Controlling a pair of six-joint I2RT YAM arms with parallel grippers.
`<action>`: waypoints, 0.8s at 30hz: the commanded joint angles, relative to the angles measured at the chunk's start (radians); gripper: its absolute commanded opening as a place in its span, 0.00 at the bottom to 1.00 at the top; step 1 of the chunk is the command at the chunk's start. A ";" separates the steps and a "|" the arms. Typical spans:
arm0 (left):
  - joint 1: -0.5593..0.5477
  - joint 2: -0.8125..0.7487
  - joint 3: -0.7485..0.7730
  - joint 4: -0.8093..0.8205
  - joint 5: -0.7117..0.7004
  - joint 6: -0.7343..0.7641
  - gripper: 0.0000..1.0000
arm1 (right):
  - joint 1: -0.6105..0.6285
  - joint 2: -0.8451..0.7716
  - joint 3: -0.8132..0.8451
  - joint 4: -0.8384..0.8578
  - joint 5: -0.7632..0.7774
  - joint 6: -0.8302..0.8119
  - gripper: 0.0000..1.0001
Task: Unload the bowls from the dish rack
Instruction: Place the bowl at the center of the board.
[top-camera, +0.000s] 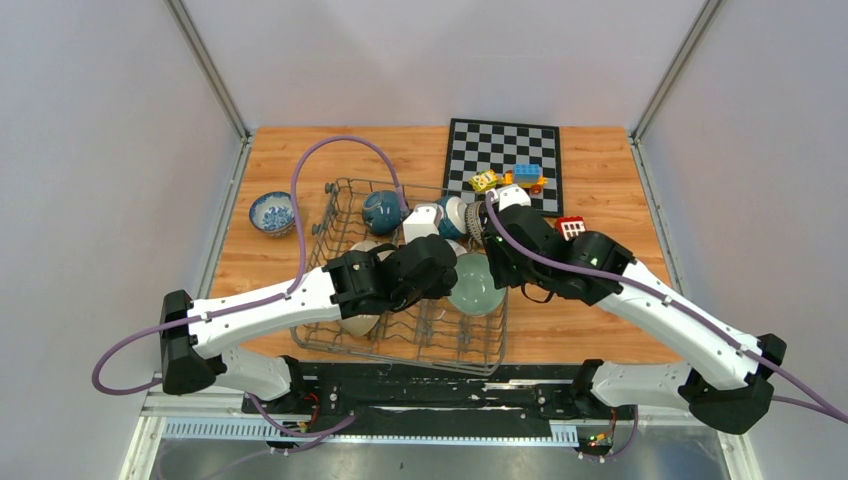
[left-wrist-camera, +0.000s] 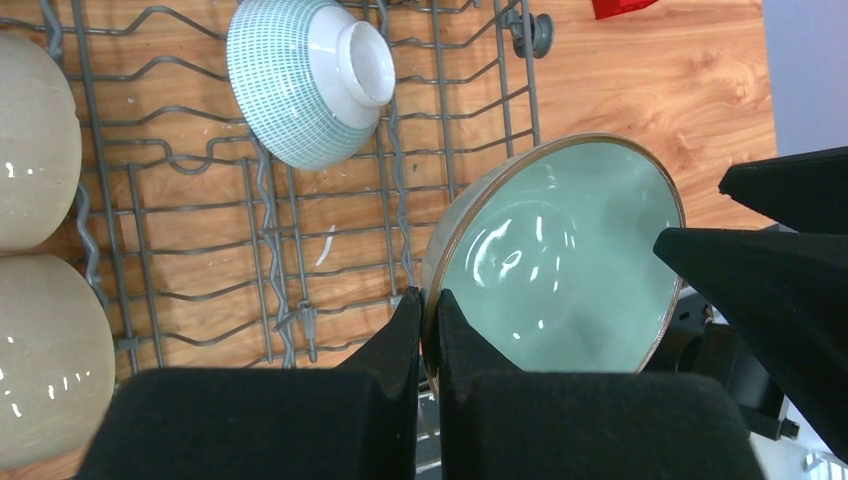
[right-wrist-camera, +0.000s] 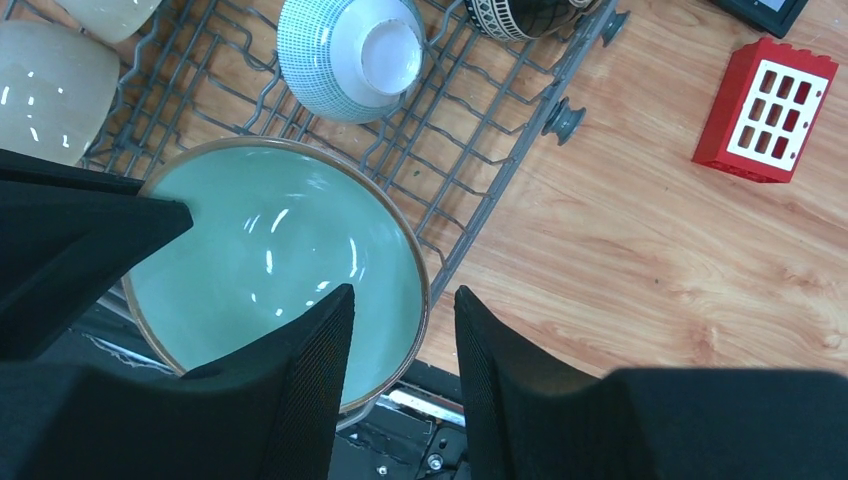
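At the right end of the dish rack, mid-frame, the left gripper is clamping the green bowl by its rim, probably to steady it, while the right gripper is straddling the opposite rim, jaws apart.

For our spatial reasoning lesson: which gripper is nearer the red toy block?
Right. The right gripper is open at the green bowl's rim nearest the red block; the left gripper grips the opposite rim, farther away.
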 joint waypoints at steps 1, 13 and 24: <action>0.010 -0.035 0.014 0.057 0.011 -0.025 0.00 | -0.005 0.003 -0.009 -0.020 -0.008 -0.043 0.45; 0.011 -0.084 -0.030 0.093 0.040 -0.061 0.00 | -0.023 -0.027 -0.072 0.022 -0.056 -0.040 0.37; 0.012 -0.096 -0.051 0.113 0.053 -0.072 0.00 | -0.035 -0.043 -0.099 0.042 -0.102 -0.022 0.19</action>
